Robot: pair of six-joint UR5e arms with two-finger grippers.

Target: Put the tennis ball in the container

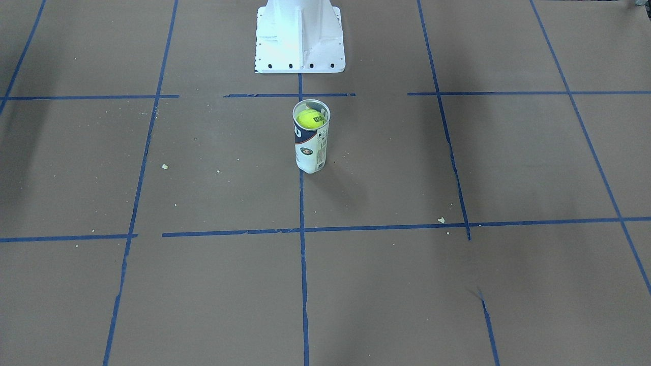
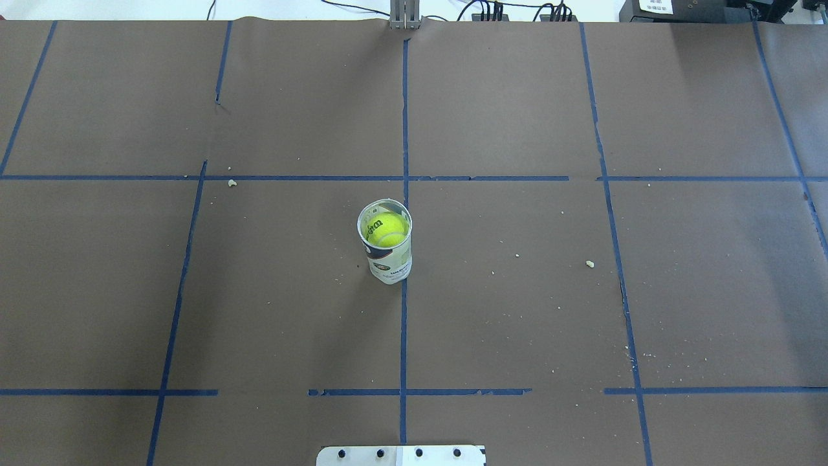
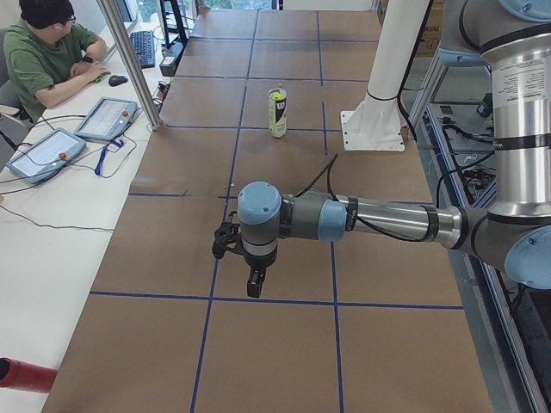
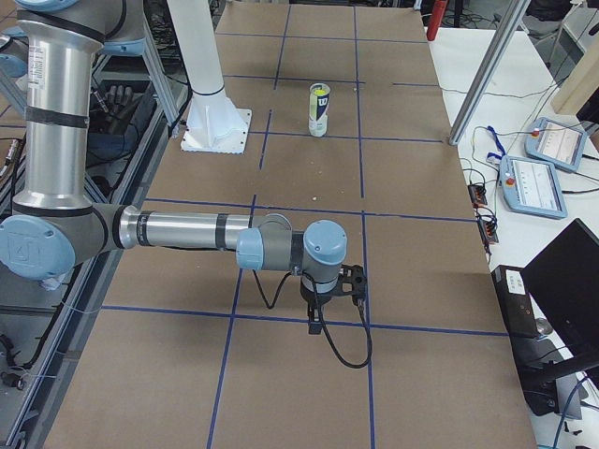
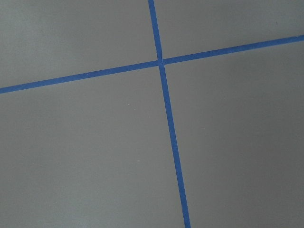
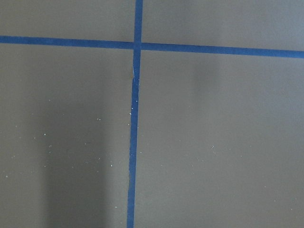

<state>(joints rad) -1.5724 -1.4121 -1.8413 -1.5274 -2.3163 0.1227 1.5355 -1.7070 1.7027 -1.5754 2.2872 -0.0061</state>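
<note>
**Item 1.** Bright yellow-green fuzzy tennis ball (image 1: 310, 119). It lies inside the container, high up near the open mouth, with its dark lettering showing through the clear wall. The label hides whatever it rests on lower down.

**Item 2.** Clear plastic tube container (image 1: 311, 152) with a white and navy label. It stands upright on the brown paper-covered worktop (image 1: 457, 305), near the white metal pedestal (image 1: 300, 40) on the pedestal's operator-facing side, and sits on a blue tape line (image 1: 303, 284). Its mouth faces straight up, which I judge to be the pose that lets a ball drop in without tipping the tube. I see no lid.

**Item 3.** Left end effector (image 3: 255, 288). It hangs pointing down over the worktop, well apart from the pedestal and toward the table end on the robot's left. Only a side view shows it, so I cannot tell whether its fingers are apart or together. Its wrist view shows only bare paper and crossing tape.

**Item 4.** Right end effector (image 4: 316, 323). It hangs the same way, well apart from the pedestal and toward the opposite table end. I cannot tell its finger state either.

**Remark.** I judge the task complete. Both arms sit far from the tube, likely so that nothing can knock it and the cameras see it unobstructed.
</note>
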